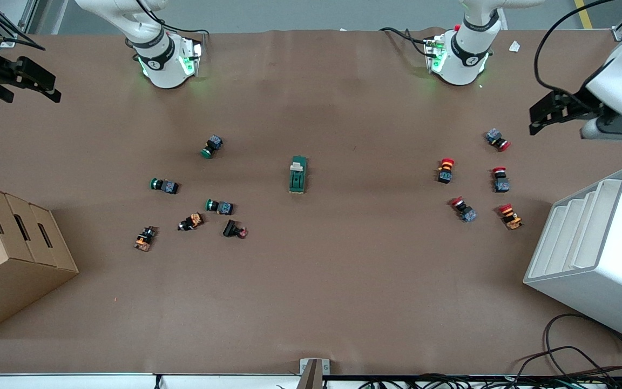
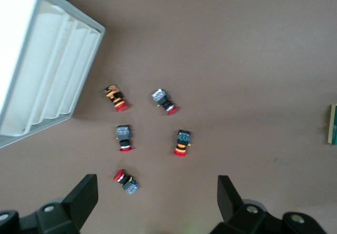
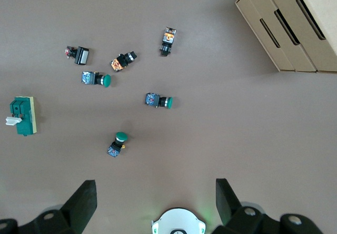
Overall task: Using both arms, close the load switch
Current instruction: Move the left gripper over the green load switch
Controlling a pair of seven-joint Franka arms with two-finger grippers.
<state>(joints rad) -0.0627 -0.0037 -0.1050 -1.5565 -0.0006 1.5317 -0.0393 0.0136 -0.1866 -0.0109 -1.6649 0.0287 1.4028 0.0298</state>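
Observation:
The load switch point(image 1: 298, 174), a dark-green oblong block with a cream lever tab on top, lies on the brown table near its middle. It also shows in the right wrist view point(image 3: 22, 116) and, cut by the picture's edge, in the left wrist view point(image 2: 333, 123). My left gripper point(image 1: 539, 115) hangs open and empty in the air over the left arm's end of the table, well away from the switch; its own view shows it open too point(image 2: 156, 200). My right gripper point(image 1: 46, 86) hangs open and empty over the right arm's end point(image 3: 152, 200).
Several red-capped push buttons point(image 1: 473, 186) lie toward the left arm's end, beside a white slotted rack point(image 1: 597, 254). Green-capped and other small buttons point(image 1: 197, 202) lie toward the right arm's end, beside a cardboard box point(image 1: 3, 248). Cables point(image 1: 575, 362) hang by the table's near edge.

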